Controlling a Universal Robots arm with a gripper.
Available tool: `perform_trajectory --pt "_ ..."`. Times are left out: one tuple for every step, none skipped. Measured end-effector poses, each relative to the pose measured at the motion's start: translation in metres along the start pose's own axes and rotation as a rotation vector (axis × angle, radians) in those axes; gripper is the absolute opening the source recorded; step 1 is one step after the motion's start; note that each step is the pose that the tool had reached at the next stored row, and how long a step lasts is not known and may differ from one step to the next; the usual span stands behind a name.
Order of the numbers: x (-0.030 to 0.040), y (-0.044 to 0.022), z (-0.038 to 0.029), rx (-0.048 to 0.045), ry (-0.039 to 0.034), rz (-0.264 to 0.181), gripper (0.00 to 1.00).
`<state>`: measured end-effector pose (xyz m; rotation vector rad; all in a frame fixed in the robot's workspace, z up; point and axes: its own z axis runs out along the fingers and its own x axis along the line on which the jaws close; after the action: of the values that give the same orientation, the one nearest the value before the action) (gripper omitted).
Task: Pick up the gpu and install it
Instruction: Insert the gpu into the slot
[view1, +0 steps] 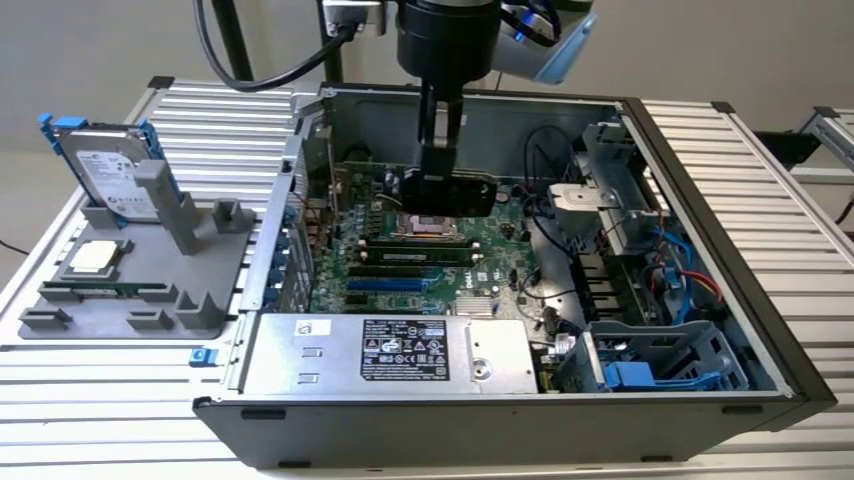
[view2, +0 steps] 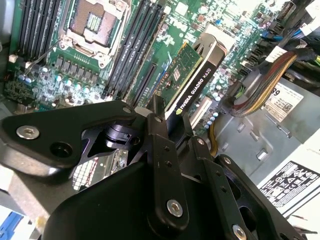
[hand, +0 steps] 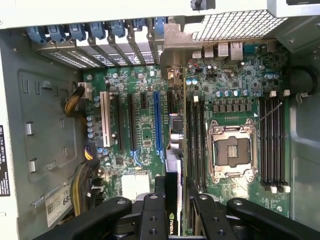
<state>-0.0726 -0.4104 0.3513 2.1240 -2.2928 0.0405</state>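
the open computer case (view1: 747, 260) lay on the slatted tabletop (view1: 107, 400), its motherboard (hand: 145, 130) exposed. on the exterior view's left a grey holder (view1: 160, 270) carried a silver hard drive (view1: 114, 175) with blue rails. inside the case, memory slots (hand: 272, 142), an empty processor socket (hand: 232, 152) and cable bundles (view2: 265, 80) crowded round. the gripper (view2: 167, 127) hung over the board, fingers (view2: 157, 110) closed on the gpu (view2: 192, 75), held edge-down above the expansion slots (hand: 157, 120).
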Motion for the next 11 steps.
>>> perform_trajectory --pt "0.0000 0.0000 0.0002 0.0001 -0.0001 0.000 0.00" --pt "0.0000 0.0002 0.0003 0.0002 -0.0001 0.000 0.00" --pt "0.0000 0.0006 0.0004 0.0005 0.0000 0.000 0.00" --pt "0.0001 0.0009 0.0005 0.0008 -0.0001 0.000 0.00" --pt "0.0001 0.0013 0.0007 0.0014 -0.0001 0.000 0.00" --pt "0.0001 0.0017 0.0008 0.0023 -0.0002 0.000 0.00" --pt "0.0001 0.0021 0.0010 0.0037 -0.0005 0.000 0.00" --pt "0.0001 0.0025 0.0011 0.0050 -0.0006 0.000 0.00" --pt "0.0002 0.0030 0.0011 0.0062 -0.0006 0.000 0.00" --pt "0.0002 0.0035 0.0010 0.0079 -0.0006 0.000 0.00" --pt "0.0003 0.0041 0.0010 0.0102 -0.0007 0.000 0.00"
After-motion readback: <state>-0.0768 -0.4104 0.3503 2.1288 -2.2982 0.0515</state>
